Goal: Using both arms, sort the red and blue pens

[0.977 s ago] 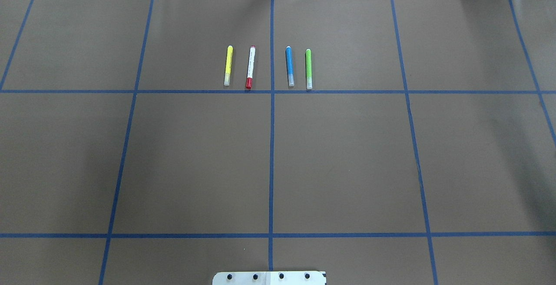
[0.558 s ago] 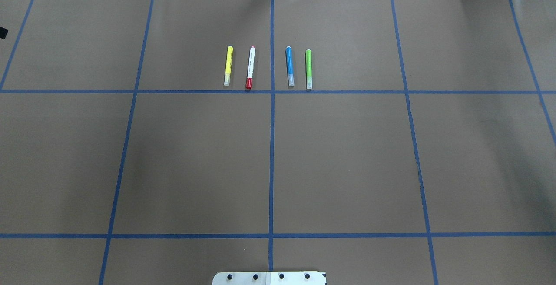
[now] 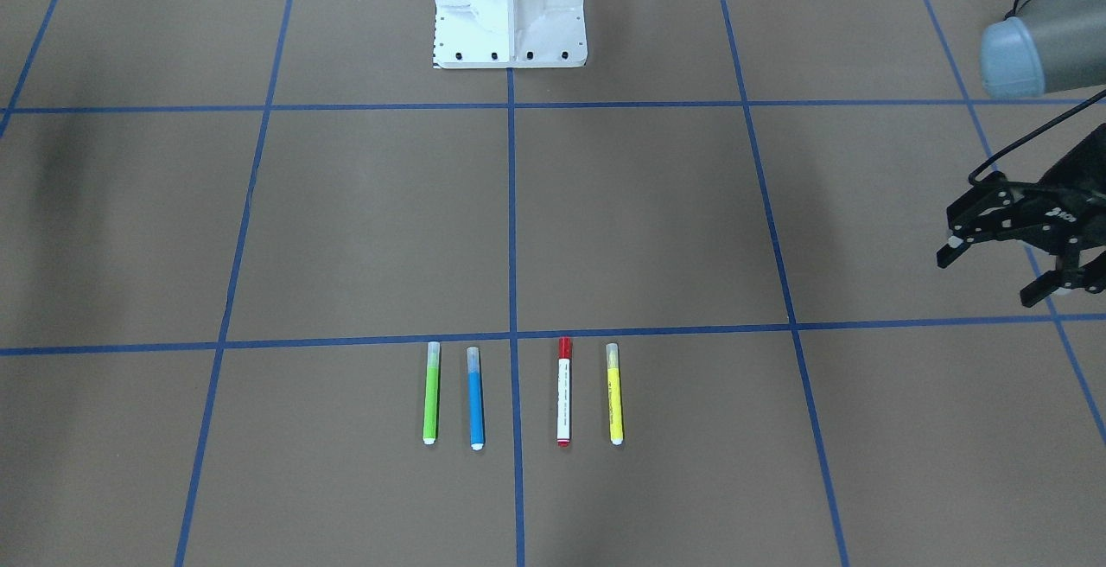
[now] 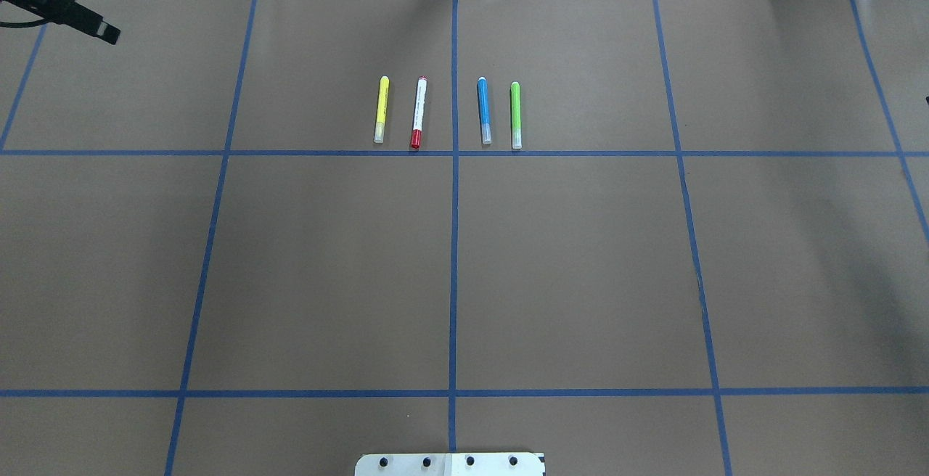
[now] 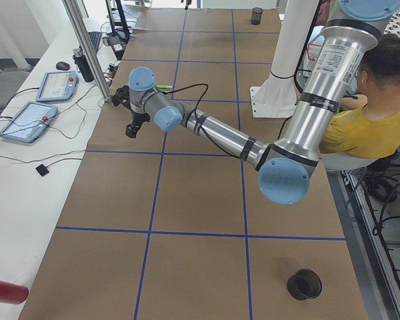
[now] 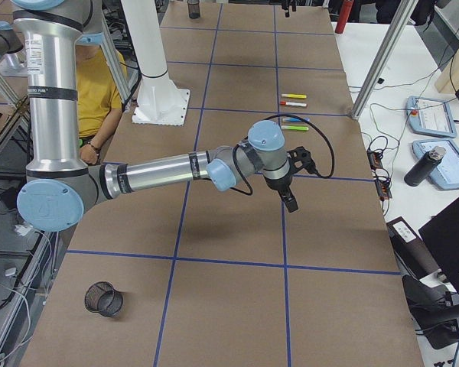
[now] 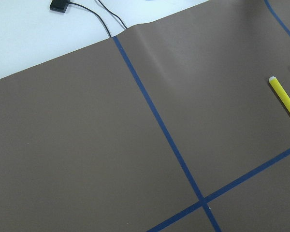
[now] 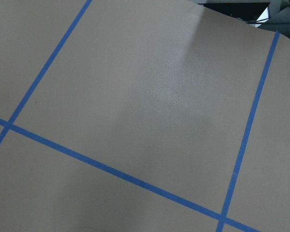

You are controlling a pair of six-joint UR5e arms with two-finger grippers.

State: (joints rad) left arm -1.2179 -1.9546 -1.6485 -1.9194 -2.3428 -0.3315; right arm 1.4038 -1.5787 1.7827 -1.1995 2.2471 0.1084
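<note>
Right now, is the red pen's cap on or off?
On. The red pen lies flat with its red cap seated on the white barrel's end.

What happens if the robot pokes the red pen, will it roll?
Probably, if poked sideways: the red pen looks slim and round, lying flat on the smooth table. It likely stays stiff and feels light, being a thin straight barrel.

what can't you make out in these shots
red pen: barrel print too small to read; left wrist view's right edge cuts off all but its tip.
left gripper: mostly cut off by overhead view's left edge.
</note>
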